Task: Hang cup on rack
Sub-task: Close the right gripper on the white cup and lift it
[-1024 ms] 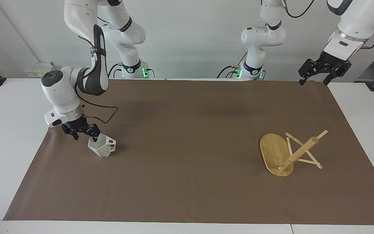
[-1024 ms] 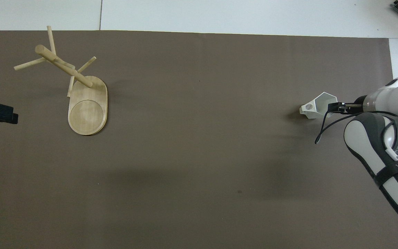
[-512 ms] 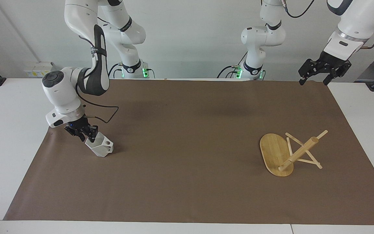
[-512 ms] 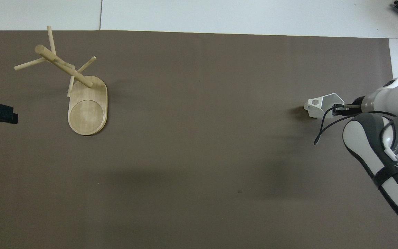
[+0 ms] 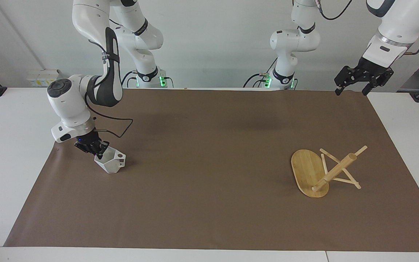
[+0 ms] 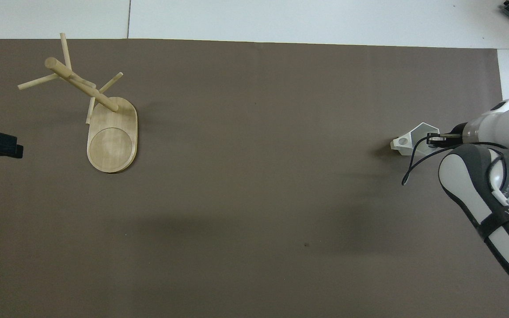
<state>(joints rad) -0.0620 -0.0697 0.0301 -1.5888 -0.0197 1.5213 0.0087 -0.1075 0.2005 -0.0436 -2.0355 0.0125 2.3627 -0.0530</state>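
Right gripper [image 5: 98, 153] is clamped on the rim of the cup [image 5: 110, 163], which sits tilted at the right arm's end. The rack [image 5: 322, 171] stands well apart at the left arm's end, and the left gripper [image 5: 353, 87] waits up high, spread wide.

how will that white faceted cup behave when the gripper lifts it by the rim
The cup looks rigid, so it should keep its shape. The right gripper is shut on one rim wall, off centre, so the cup may tilt or swing. Its smooth angled facets could slip. It looks small and probably light.
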